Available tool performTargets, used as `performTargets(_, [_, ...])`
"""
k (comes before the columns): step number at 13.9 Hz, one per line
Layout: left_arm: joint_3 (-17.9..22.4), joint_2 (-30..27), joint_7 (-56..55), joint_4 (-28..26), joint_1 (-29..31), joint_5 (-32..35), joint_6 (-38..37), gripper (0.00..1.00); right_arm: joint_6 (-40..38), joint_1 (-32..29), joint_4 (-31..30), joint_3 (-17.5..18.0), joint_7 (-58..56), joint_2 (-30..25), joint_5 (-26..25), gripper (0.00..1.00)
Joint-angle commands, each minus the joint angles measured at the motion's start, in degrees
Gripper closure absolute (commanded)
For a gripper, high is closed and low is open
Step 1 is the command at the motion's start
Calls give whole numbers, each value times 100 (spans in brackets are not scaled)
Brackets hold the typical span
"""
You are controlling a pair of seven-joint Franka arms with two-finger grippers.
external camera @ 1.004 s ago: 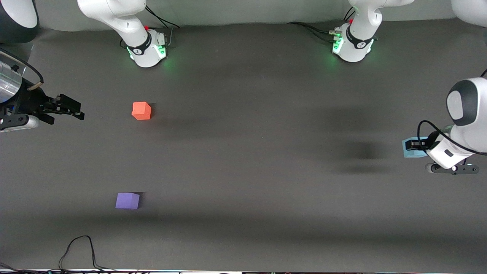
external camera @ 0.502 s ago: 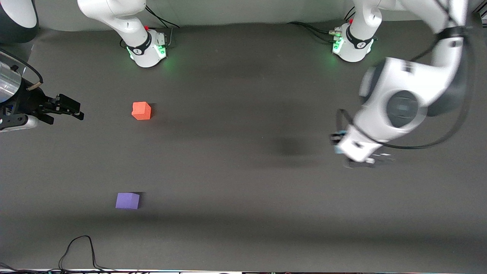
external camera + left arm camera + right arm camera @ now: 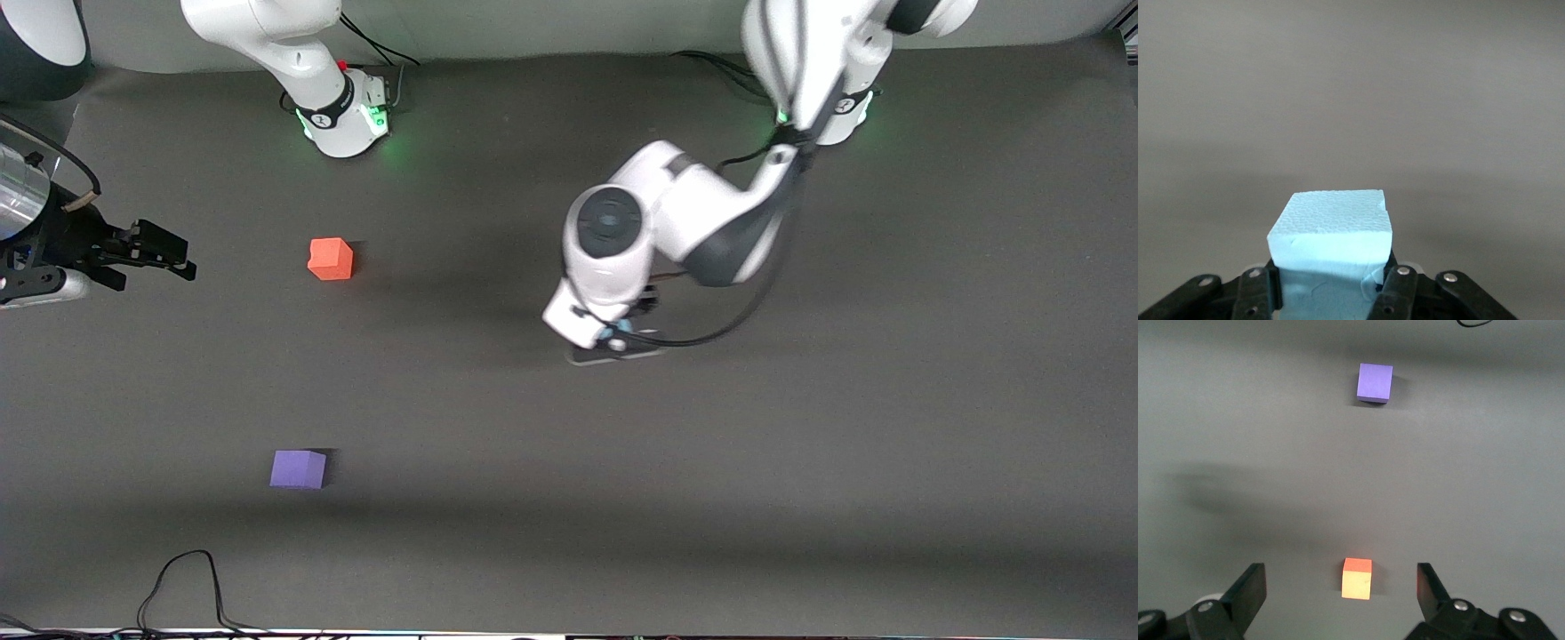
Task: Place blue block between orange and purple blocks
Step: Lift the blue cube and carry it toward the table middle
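Note:
My left gripper [image 3: 621, 332] hangs over the middle of the table, shut on the light blue block [image 3: 1331, 233]. In the front view only a sliver of the blue block [image 3: 620, 331] shows under the wrist. The orange block [image 3: 330, 259] sits toward the right arm's end of the table. The purple block [image 3: 298, 468] lies nearer to the front camera than the orange one, with bare mat between them. My right gripper [image 3: 164, 253] waits open at the right arm's end, nothing between its fingers. Its wrist view shows the orange block [image 3: 1357, 578] and the purple block [image 3: 1375, 382].
The dark mat [image 3: 569, 498] covers the table. A black cable [image 3: 182, 578] loops at the edge nearest the front camera. The two arm bases [image 3: 342, 116] [image 3: 822, 116] stand along the farthest edge. A shiny fixture [image 3: 18, 200] sits at the right arm's end.
My left arm has swung from the left arm's end of the table to over the middle, carrying the blue block. The right arm and the orange and purple blocks have not moved.

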Motion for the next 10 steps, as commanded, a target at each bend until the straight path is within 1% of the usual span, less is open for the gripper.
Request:
performTargets(1, [115,797,-612,411,-633,344,571,56,7,34,-55,-28,-185,-53,-67,0])
performTargets(3, [141,1175,-718,420,-879,363,896,56,-2,25,-46,-36,-431,-36,-67,0])
performTargets(5, [141,1396,-754,411,-994,380,1091,56,-10,25,-55,-36,-405,-44,-58,0])
performTargets(6, [141,1458,-745,411,-986,380,1144,55,-10,25,-64,-36,-362,-44,-58,0])
performTargets(7, [132,1484,-736,411,-986,380,1170,51,-10,25,-73,-36,-353,-44,-58,0])
performTargets(8, [141,1493,-728,411,-986,380,1179,40,-10,25,-73,-36,-352,-44,-58,0])
performTargets(9, [132,1493,-667,403,-977,380,1179,9,-10,25,-73,-36,-361,-44,-58,0])
performTargets(10, [132,1493,-649,385,-951,372,1179,0,-10,25,-73,-36,-361,-44,-58,0])
